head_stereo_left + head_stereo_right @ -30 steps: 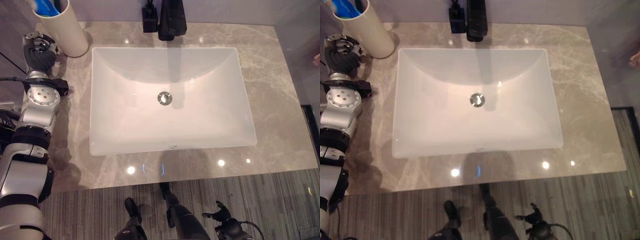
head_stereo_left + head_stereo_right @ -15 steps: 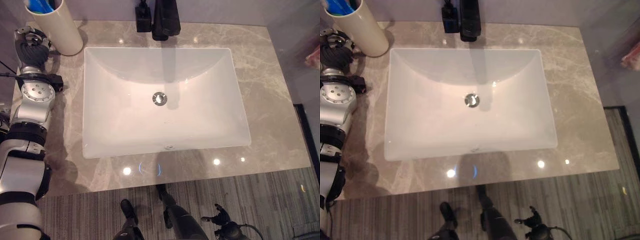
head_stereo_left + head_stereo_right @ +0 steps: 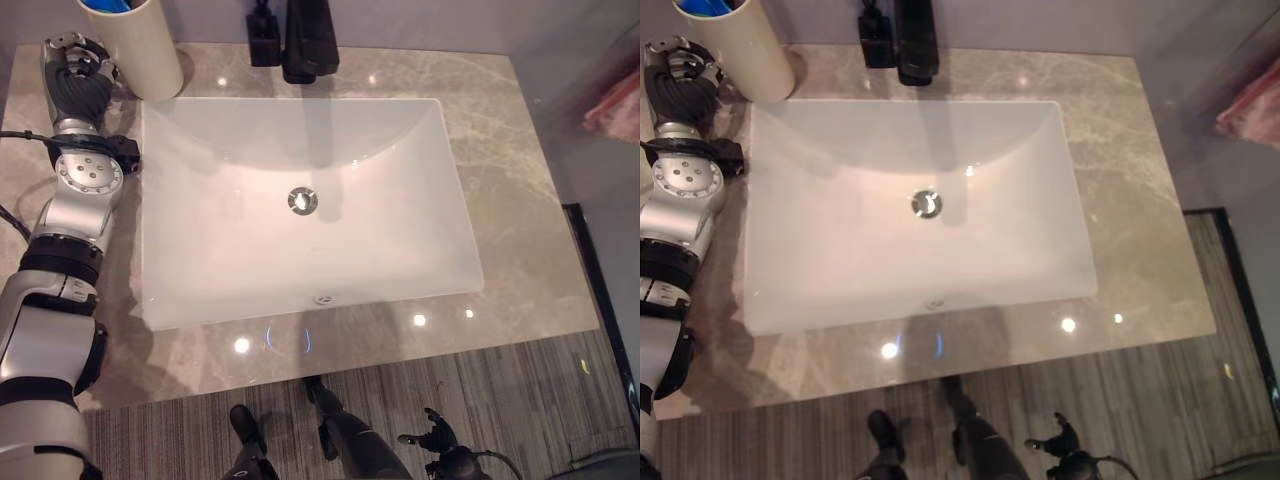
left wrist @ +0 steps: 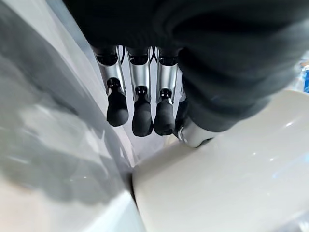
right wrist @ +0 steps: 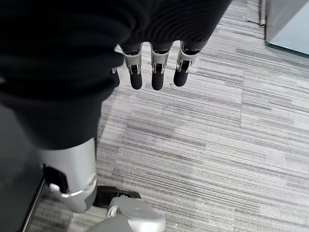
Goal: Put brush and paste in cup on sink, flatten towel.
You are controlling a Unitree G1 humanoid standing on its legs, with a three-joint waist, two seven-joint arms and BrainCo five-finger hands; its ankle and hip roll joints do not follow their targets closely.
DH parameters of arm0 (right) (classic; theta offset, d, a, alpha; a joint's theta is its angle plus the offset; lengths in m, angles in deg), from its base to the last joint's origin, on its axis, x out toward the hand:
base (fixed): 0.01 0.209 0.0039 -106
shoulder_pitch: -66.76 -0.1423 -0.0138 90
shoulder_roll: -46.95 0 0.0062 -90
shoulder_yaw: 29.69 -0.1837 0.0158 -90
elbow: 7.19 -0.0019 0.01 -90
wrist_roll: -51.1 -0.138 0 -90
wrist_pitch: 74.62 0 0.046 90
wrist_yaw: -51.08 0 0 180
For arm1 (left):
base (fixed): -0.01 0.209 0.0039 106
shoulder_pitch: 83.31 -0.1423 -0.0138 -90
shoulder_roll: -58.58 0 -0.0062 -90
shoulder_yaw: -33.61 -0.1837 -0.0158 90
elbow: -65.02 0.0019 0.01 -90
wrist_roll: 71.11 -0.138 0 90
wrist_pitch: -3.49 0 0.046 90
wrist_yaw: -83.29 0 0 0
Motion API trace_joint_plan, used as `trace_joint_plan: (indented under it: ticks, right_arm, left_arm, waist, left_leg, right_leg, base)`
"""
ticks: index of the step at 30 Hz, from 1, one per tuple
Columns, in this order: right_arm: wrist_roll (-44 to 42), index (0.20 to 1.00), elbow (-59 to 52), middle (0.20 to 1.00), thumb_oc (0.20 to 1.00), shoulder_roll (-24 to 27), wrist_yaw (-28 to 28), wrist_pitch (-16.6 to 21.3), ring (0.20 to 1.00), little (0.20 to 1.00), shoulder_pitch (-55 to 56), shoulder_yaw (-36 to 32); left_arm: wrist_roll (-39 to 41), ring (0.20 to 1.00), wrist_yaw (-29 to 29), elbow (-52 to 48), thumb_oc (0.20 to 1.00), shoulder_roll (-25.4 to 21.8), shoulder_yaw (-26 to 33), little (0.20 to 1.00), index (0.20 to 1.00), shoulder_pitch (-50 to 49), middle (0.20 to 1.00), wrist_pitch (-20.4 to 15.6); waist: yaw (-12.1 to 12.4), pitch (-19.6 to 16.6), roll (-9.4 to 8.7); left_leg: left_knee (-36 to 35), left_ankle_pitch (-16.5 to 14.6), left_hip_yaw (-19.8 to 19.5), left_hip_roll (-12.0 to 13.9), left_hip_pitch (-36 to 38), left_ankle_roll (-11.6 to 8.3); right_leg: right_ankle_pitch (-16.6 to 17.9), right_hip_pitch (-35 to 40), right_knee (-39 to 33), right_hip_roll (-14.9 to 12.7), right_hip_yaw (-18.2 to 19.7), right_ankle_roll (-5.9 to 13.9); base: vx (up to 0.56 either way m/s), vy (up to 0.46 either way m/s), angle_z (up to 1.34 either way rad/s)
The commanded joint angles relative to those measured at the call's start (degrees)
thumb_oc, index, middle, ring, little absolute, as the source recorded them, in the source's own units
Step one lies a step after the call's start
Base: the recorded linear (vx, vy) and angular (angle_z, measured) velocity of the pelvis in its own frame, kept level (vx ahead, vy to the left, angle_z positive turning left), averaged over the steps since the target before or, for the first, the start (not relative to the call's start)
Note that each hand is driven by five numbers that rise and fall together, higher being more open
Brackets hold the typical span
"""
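With the view shifted, the left hand point(image 3: 72, 72) stays at the cup's point(image 3: 130, 40) nine o'clock, fingers point(image 4: 142, 116) relaxed, empty, so cup loading looks done; towel point(image 3: 612, 100) remains.

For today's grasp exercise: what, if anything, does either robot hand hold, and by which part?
Nothing is held. The left hand is closed beside the cup; the right hand hangs open over the floor.

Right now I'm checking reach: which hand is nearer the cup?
Left. The left hand sits on the counter right beside the cup; the right hand hangs low over the striped floor, away from it.
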Motion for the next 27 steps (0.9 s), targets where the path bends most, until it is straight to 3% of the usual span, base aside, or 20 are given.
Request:
trace_joint_plan:
  ticks: [1, 14, 19, 23, 24, 27]
  right_arm:
    - [-1.49, 1.000, -0.45, 1.000, 1.000, 2.29, 0.38, 0.41, 1.000, 1.000, -0.45, 1.32]
    - [-1.43, 1.000, 0.17, 1.000, 1.000, 2.39, 0.89, 0.77, 1.000, 1.000, 0.01, 1.17]
    - [-0.82, 1.000, 1.12, 1.000, 1.000, 2.15, 1.76, 0.59, 1.000, 1.000, 0.01, 1.06]
    - [-0.43, 1.000, 1.45, 1.000, 1.000, 2.46, 2.35, -0.44, 1.000, 1.000, 0.37, -0.72]
    - [0.24, 1.000, 1.39, 1.000, 1.000, 2.48, 2.38, -0.99, 1.000, 1.000, 0.83, -2.25]
    - [1.01, 1.000, 2.87, 1.000, 1.000, 2.90, 1.99, -1.86, 1.000, 1.000, 1.37, -3.44]
  left_arm:
    - [-1.26, 0.200, -0.52, 2.61, 0.200, 2.55, -2.04, 0.200, 0.200, 1.70, 0.200, -1.25]
    - [-3.22, 0.200, 0.55, 5.34, 0.200, 3.78, -2.29, 0.200, 0.200, 2.50, 0.200, -0.23]
    - [-4.88, 0.200, 5.63, 6.13, 0.200, 5.53, 1.05, 0.200, 0.200, 2.25, 0.200, 1.47]
    - [-3.30, 0.200, 8.12, -4.33, 0.200, 7.30, 4.96, 0.200, 0.200, -1.93, 0.200, -0.07]
    - [-5.04, 0.200, 8.58, -14.99, 0.200, 7.75, 7.73, 0.200, 0.200, -8.05, 0.200, -0.76]
    - [-4.40, 0.200, 6.74, -18.78, 0.200, 7.49, 11.90, 0.200, 0.200, -15.61, 0.200, -1.90]
  waist:
    - [-1.66, 3.87, 3.68]
    - [-2.20, 3.30, 3.60]
    - [-1.44, 3.13, 3.55]
    - [0.09, 3.18, 4.09]
    - [1.36, 3.49, 3.88]
    - [2.28, 3.48, 4.43]
  left_leg:
    - [0.21, 4.57, -6.46, 9.83, 1.33, -6.41]
    - [0.21, 4.64, -5.44, 10.30, 1.92, -6.55]
    - [0.21, 4.77, -5.85, 10.22, 2.39, -6.48]
    - [0.21, 4.22, -7.10, 9.60, 3.67, -5.97]
    - [0.21, 5.56, -7.88, 8.60, 3.67, -5.22]
    - [0.21, 5.00, -8.57, 7.98, 5.17, -4.94]
  right_leg:
    - [-0.23, 2.51, -0.02, -0.13, 0.05, 5.03]
    - [-0.08, 2.36, -0.02, 0.65, 0.35, 4.85]
    - [-0.24, 3.04, -0.02, 0.36, -0.28, 4.75]
    - [-0.74, 5.21, -0.02, -0.77, -1.21, 4.66]
    - [0.14, 5.98, -0.02, -1.86, -2.51, 4.25]
    - [-0.45, 8.06, -0.02, -2.72, -3.45, 4.33]
  base:
    - [0.00, -0.020, -0.07]
    - [0.00, -0.021, -0.02]
    - [-0.01, -0.036, -0.07]
    - [-0.03, -0.014, -0.01]
    - [-0.10, -0.050, -0.04]
    - [-0.03, 0.014, 0.12]
